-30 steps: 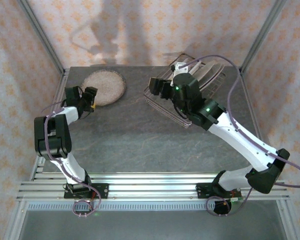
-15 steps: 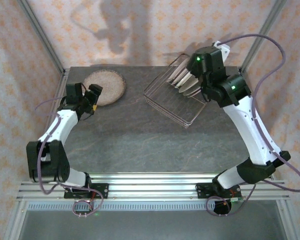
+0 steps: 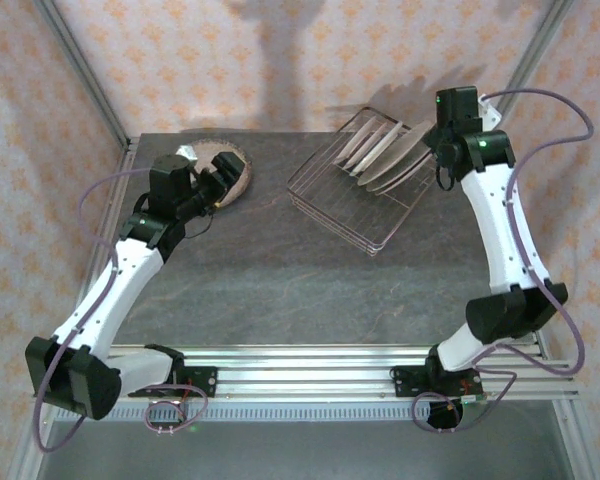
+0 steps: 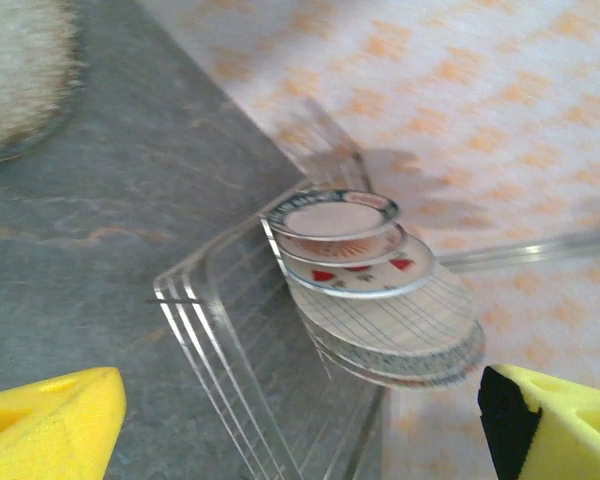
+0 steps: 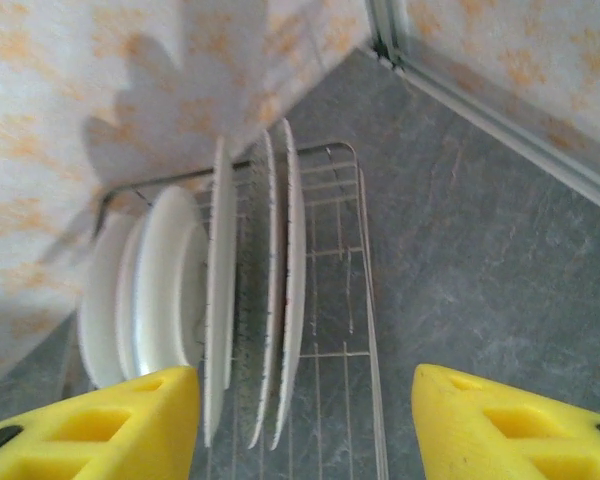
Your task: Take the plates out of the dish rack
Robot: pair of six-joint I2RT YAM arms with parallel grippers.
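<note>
the right hand (image 5: 305, 430) hovers over the dish rack (image 5: 365, 330) at the upper right of the overhead frame, its yellow fingers (image 5: 90, 420) apart and holding nothing. they sit either side of the plate rims, likely so a closing pinch can catch one thin edge. the plates (image 5: 220, 300) stand on edge in the rack, leaning together between the wire prongs, which keeps their rims up and reachable. the left hand (image 4: 300, 430) is spread wide and empty too, at the edge of a speckled plate (image 3: 238, 160) lying flat on the bench (image 3: 280, 290) at upper left, apparently the drop spot, well apart from the rack.
</note>
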